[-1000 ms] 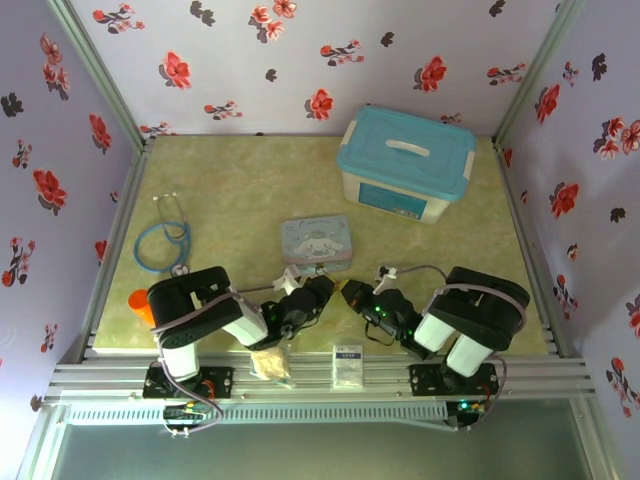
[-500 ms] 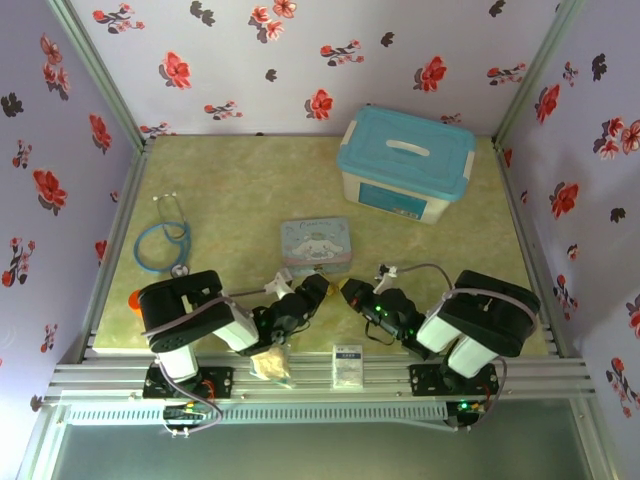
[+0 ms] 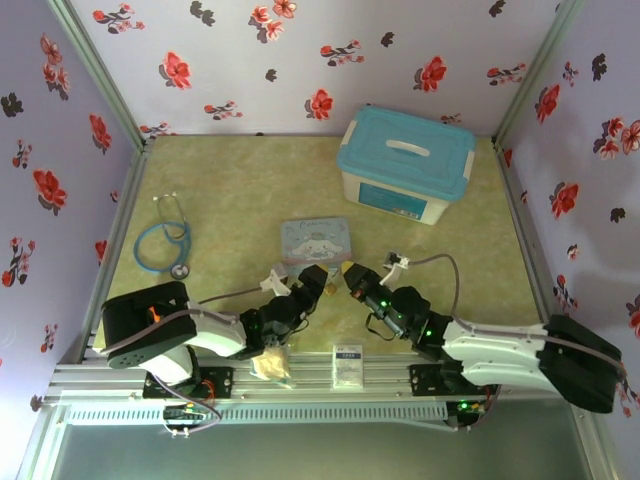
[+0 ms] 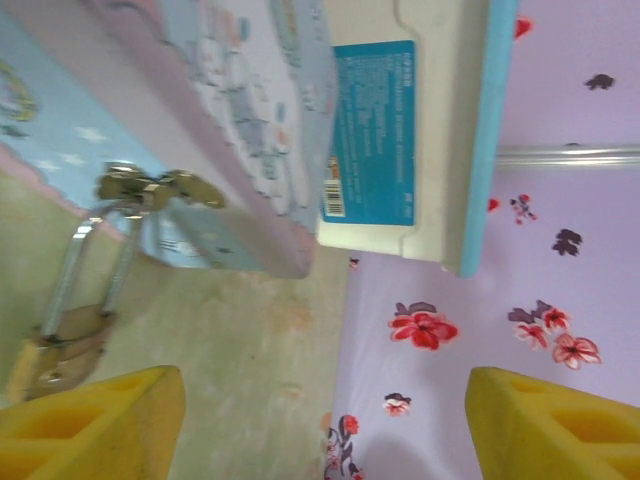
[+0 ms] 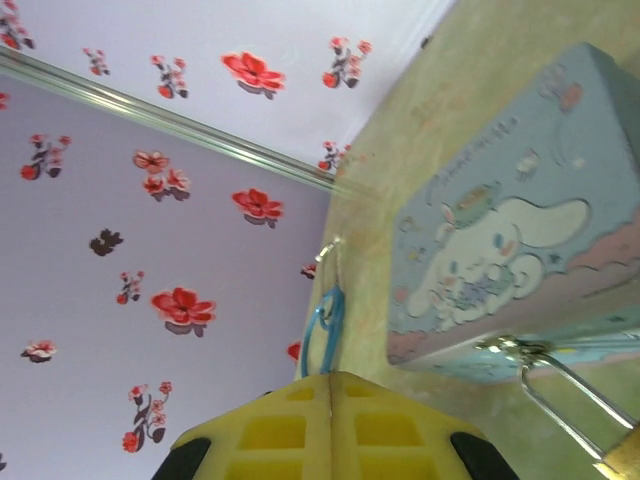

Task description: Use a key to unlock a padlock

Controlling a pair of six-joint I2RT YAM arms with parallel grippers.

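Floral walls, mottled green tabletop (image 3: 230,190): the padlock (image 4: 58,345) hangs on the tin (image 4: 200,120) by its clasp, apparently not yet unlocked.
At the lower left of the left wrist view, the left gripper (image 4: 322,400) gapes empty near the padlock. The right gripper (image 5: 330,400) is pressed closed, and no key can be made out. Inserting and turning it look left to do.

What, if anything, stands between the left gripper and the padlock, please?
Nothing visible does. In the left wrist view, the padlock lies on the table right ahead of one finger of the open left gripper, its shackle hooked through the clasp of the tin. No object lies between them.
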